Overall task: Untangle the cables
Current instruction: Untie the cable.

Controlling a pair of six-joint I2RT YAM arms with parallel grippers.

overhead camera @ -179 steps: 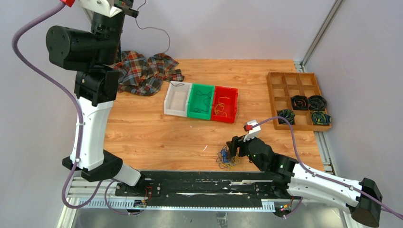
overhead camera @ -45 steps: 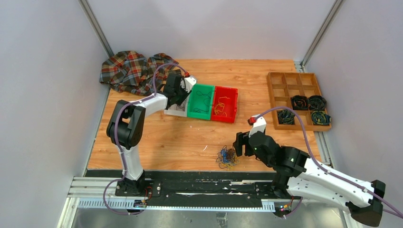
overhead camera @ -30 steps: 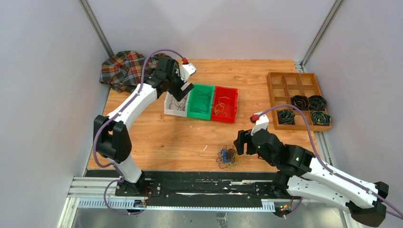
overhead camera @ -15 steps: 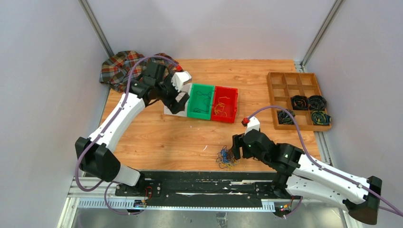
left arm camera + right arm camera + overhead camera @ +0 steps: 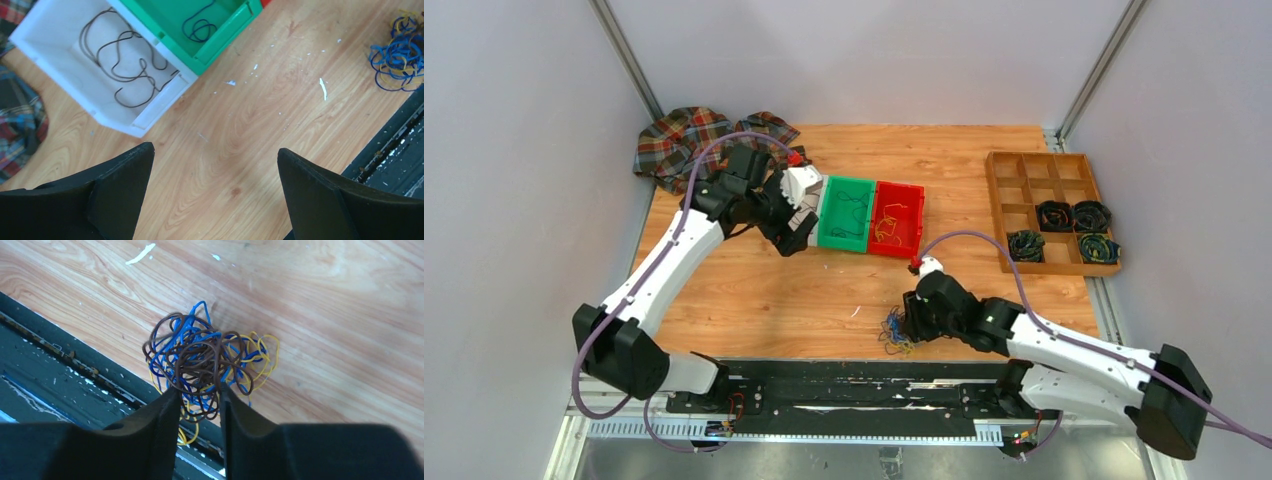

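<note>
The cables (image 5: 896, 333) are a small clump of blue, brown and yellow wire loops at the table's near edge, partly over the black rail. They fill the middle of the right wrist view (image 5: 205, 357) and show at the top right of the left wrist view (image 5: 397, 52). My right gripper (image 5: 908, 325) is down on the clump, its jaws narrowed around brown loops (image 5: 199, 390). My left gripper (image 5: 792, 232) hangs open above bare wood beside the white bin (image 5: 215, 150), holding nothing.
A white bin (image 5: 150, 117) holding a dark wire, a green bin (image 5: 846, 212) and a red bin (image 5: 896, 218) stand in a row mid-table. A wooden compartment tray (image 5: 996, 200) with coiled bundles is at the right. A plaid cloth (image 5: 689, 140) lies back left. The black rail (image 5: 844, 380) runs along the near edge.
My right gripper dropped onto the clump and its jaws closed in around the loops. My left arm came down from high up to beside the white bin, and its gripper opened.
</note>
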